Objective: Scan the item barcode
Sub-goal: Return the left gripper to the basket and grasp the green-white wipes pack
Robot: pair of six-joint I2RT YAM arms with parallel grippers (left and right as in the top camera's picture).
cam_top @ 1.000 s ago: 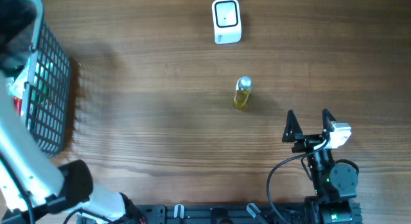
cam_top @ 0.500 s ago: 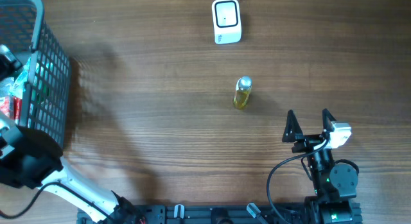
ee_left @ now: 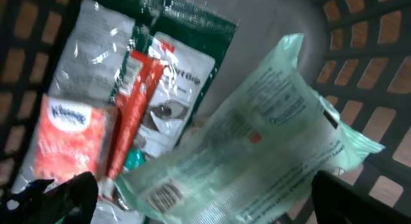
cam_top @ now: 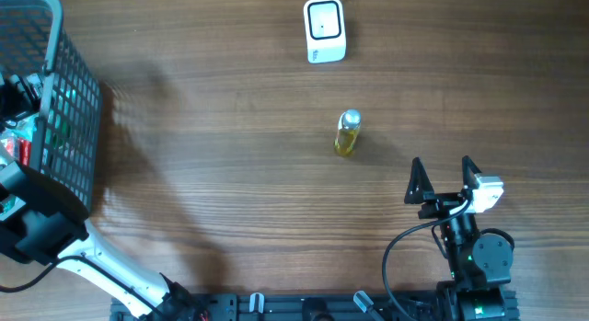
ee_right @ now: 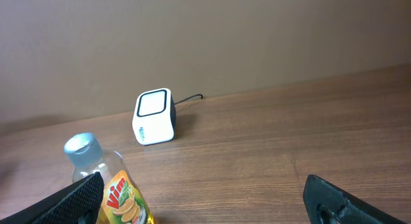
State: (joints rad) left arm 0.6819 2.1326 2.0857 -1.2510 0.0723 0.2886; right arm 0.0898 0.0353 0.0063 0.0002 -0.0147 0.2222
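Compared with a second ago, the left arm (cam_top: 41, 229) is found shifted along the 9 o'clock edge of the wooden table (cam_top: 230, 174). Its dark wrist is now seen at 6 o'clock of the black mesh basket (cam_top: 74, 109); nothing else is displaced.

The left gripper (ee_left: 212, 198) is held over the basket's contents with its fingers spread apart and nothing is gripped. A pale green packet (ee_left: 257, 153), its barcode showing, is laid over a white-and-green pouch (ee_left: 173, 76), a red tube (ee_left: 131, 108) and a Kleenex pack (ee_left: 67, 137).

The right gripper (cam_top: 443, 169) is parked at 5 o'clock, fingers apart and empty.

The white barcode scanner (cam_top: 324, 30) is placed at 12 o'clock. The Vim bottle (cam_top: 347, 133) is found at 6 o'clock of it, near the table's middle.
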